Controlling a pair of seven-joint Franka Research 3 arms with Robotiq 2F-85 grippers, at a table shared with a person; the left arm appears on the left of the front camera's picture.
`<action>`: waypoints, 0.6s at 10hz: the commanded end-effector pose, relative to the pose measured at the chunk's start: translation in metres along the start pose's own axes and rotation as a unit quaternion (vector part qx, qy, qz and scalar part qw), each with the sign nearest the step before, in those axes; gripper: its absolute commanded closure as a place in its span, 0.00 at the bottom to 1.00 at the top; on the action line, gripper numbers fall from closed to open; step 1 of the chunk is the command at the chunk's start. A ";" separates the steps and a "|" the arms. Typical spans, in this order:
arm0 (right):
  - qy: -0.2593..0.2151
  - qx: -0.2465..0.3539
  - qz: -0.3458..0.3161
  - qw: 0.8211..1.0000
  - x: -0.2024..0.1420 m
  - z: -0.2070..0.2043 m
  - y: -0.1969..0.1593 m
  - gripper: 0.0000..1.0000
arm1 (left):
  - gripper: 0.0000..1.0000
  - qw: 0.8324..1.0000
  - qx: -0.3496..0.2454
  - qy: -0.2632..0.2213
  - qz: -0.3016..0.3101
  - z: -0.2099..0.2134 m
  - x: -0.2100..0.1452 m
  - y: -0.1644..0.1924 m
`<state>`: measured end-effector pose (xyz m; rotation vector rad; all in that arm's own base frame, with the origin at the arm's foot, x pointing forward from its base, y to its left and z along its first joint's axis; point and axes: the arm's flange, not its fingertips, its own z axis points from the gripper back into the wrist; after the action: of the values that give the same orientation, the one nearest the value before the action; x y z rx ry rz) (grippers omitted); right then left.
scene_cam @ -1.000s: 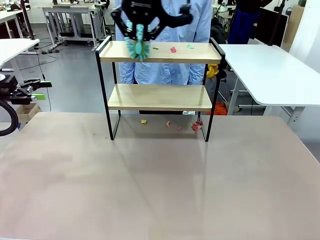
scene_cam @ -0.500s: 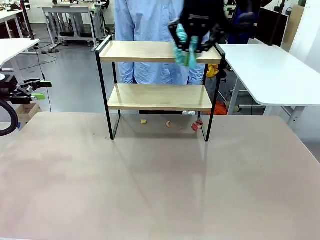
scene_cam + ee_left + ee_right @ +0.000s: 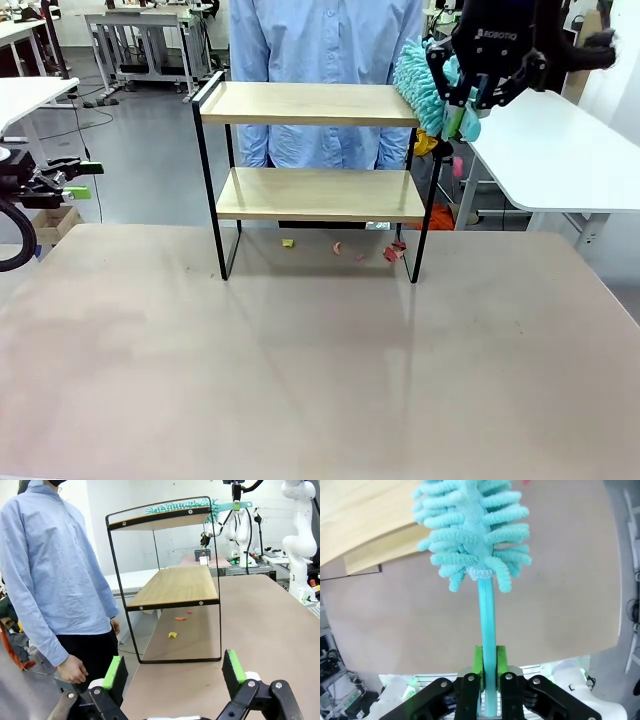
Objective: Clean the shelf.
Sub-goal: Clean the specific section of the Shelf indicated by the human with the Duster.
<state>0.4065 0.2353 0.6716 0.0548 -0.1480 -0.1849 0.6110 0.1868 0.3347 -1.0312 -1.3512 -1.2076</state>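
Note:
The shelf (image 3: 318,104) stands at the table's far side, its two wooden boards bare in the front view. At its top right corner my right gripper (image 3: 470,100) is shut on the handle of a teal fluffy duster (image 3: 415,80), whose head hangs just past the board's right end. In the right wrist view the duster (image 3: 472,535) stands straight up from the gripper (image 3: 488,662), over the board edge (image 3: 365,525). My left gripper (image 3: 85,180) waits open off the table's left edge. Its view looks along the shelf (image 3: 172,585), with the duster (image 3: 180,506) on top and its green pads (image 3: 233,666) wide apart.
Small coloured scraps (image 3: 392,252) lie on the table (image 3: 300,380) under the shelf, with a yellow one (image 3: 288,243) further left. A person in a blue shirt (image 3: 325,40) stands right behind the shelf. A white table (image 3: 560,150) sits to the right.
My right gripper has swept the duster along the top board from left to right and off its right end. The scraps that lay on that board are gone. The left arm has not moved.

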 end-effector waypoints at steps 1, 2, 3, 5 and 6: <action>0.015 -0.007 -0.012 1.000 0.007 -0.006 0.007 0.87 | 0.00 1.000 -0.001 0.000 -0.002 -0.001 0.004 0.000; 0.015 -0.007 -0.012 1.000 0.007 -0.006 0.007 0.87 | 0.00 1.000 -0.001 0.000 -0.002 -0.001 0.004 0.000; 0.003 -0.001 0.002 1.000 0.001 -0.004 0.005 0.87 | 0.00 1.000 -0.001 0.000 -0.002 -0.001 0.004 0.000; -0.074 0.123 0.122 0.982 -0.007 0.029 0.007 0.87 | 0.00 1.000 -0.001 0.000 -0.002 -0.001 0.004 0.000; -0.087 0.161 0.183 0.966 -0.014 0.038 0.009 0.87 | 0.00 1.000 -0.001 0.000 -0.002 -0.001 0.004 0.000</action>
<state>0.3992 0.2558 0.7114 0.1967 -0.3298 0.0362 0.6110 0.1867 0.3345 -1.0314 -1.3510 -1.2074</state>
